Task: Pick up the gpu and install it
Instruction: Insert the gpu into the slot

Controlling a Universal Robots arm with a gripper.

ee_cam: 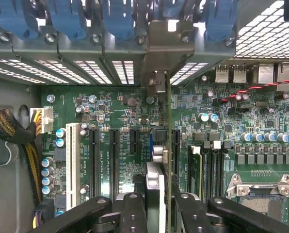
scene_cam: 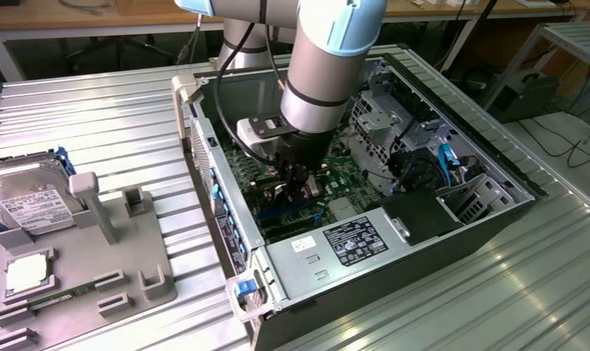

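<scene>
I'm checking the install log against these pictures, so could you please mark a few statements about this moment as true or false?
1. The gripper is inside the open computer case, above the motherboard. True.
2. The gpu stands on edge between the fingers. True.
3. The hard drive sits inside the case. False: it rests on the grey fixture outside it, at the exterior view's left.
4. The cpu socket on the motherboard holds a chip. False: the socket looks empty, and the cpu chip lies on the fixture.
5. The gpu's bracket reaches the row of rear slot openings. True.
</scene>
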